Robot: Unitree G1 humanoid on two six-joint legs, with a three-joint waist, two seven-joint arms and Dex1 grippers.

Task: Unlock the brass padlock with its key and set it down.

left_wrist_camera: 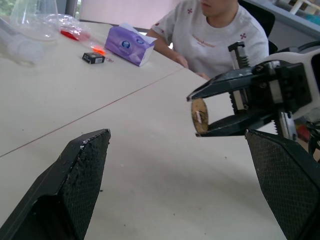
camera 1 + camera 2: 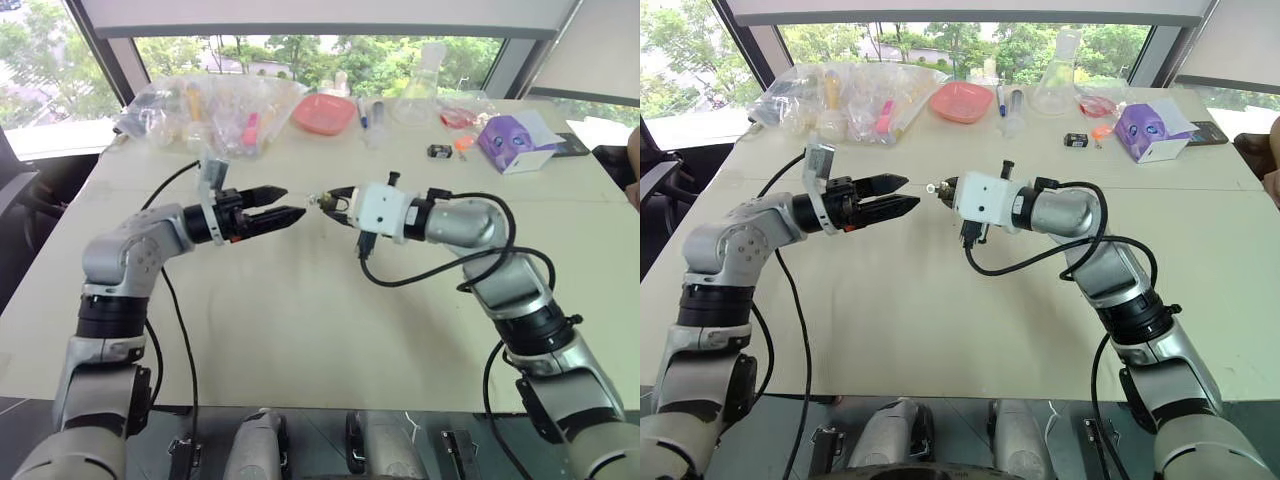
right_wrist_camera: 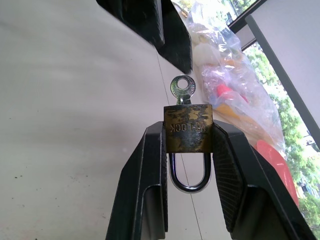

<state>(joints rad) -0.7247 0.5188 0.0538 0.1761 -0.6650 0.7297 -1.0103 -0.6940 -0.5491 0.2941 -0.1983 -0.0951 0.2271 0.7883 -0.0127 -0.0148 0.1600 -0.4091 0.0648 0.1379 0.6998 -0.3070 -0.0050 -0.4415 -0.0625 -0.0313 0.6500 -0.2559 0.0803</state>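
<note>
The brass padlock is clamped by its body between the fingers of my right gripper, which is shut on it and held in the air above the middle of the table. Its silvery shackle points back into the gripper. A small silvery key sticks out of the lock's far end, toward my left gripper. That gripper is open and level, facing the lock from a short gap away and touching nothing. In the left wrist view the padlock sits between the two open fingers.
Clear plastic bags of items lie at the back left, with a pink tray and a glass flask beside them. A small black-and-white block and a purple tissue box sit at the back right. A person sits at the right side.
</note>
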